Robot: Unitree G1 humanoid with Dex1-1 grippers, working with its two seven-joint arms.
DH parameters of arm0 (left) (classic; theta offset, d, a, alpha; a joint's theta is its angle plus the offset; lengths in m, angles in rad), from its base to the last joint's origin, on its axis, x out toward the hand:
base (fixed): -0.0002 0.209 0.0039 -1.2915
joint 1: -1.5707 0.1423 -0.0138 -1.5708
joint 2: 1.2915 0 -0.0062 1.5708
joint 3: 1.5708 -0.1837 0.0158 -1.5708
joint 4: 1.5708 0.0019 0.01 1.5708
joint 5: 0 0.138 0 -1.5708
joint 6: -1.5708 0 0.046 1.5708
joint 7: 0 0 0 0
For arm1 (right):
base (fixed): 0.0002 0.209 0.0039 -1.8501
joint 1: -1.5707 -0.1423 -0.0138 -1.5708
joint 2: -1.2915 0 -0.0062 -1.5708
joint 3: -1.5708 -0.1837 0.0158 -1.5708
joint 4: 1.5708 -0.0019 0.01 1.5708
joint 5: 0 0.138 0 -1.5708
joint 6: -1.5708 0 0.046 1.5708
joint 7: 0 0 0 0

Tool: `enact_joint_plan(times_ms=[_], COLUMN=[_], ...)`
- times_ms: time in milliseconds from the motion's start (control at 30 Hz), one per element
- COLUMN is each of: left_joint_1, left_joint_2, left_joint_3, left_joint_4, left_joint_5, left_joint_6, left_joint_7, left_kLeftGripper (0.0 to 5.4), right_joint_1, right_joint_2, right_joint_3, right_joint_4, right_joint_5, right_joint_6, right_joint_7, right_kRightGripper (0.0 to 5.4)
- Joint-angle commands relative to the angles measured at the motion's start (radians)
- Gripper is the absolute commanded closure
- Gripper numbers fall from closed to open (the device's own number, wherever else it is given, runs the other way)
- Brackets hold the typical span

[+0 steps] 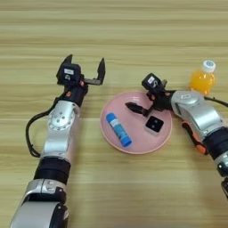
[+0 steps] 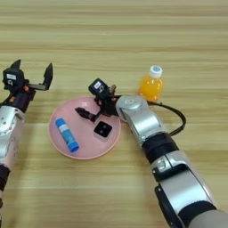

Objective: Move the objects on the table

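Observation:
A round pink plate point(image 1: 133, 149) lies at the table's middle. On it rest a blue glue stick point(image 1: 118, 129) at the left and a small black square block point(image 1: 154, 125) at the right. My right gripper point(image 1: 143, 111) hangs open over the plate's far side, just above the block and not holding it. An orange-juice bottle point(image 1: 202, 79) with a white cap stands upright to the right of the plate. The orange-and-black pliers point(image 1: 194, 138) lie under my right forearm, mostly hidden. Left of the plate, my left gripper point(image 1: 84, 66) is open and holds nothing.
The wooden table point(image 1: 133, 31) stretches bare across the far half. A black cable point(image 2: 178, 120) loops off my right arm near the bottle. Another cable point(image 1: 29, 133) hangs beside my left forearm.

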Motion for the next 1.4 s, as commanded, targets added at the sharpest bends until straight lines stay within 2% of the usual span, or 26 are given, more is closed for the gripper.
enact_joint_plan(times_ms=[33,433,633,767,967,1133,1400], left_joint_1=[-0.008,-0.01,-0.01,-0.007,-0.005,-0.005,-0.009], left_joint_2=[-0.004,-0.008,-0.01,-0.011,-0.011,-0.009,-0.006], left_joint_3=[-0.004,-0.003,-0.005,-0.006,-0.007,-0.004,-0.001], left_joint_4=[0.006,0.009,0.009,0.006,0.002,0.002,0.004], left_joint_5=[0.01,0.01,0.011,0.012,0.014,0.013,0.011], left_joint_6=[-0.008,-0.01,-0.011,-0.012,-0.012,-0.013,-0.014], left_joint_7=[0.003,0.004,0.005,0.006,0.006,0.008,0.006], left_kLeftGripper=[0.0,0.0,0.0,0.0,0.0,0.0,0.0], right_joint_1=[-0.049,-0.155,-0.173,-0.15,-0.097,-0.023,0.111], right_joint_2=[0.018,0.07,0.075,0.068,0.052,0.024,-0.033], right_joint_3=[-0.01,-0.053,-0.063,-0.049,-0.039,-0.025,-0.013], right_joint_4=[0.075,0.385,0.446,0.411,0.336,0.237,0.02], right_joint_5=[-0.017,-0.034,-0.051,-0.061,-0.068,-0.068,-0.052], right_joint_6=[-0.027,-0.118,-0.163,-0.188,-0.174,-0.153,-0.064], right_joint_7=[0.02,0.069,0.094,0.163,0.224,0.271,0.314], right_kRightGripper=[0.04,0.04,0.04,0.04,0.04,0.04,0.04])
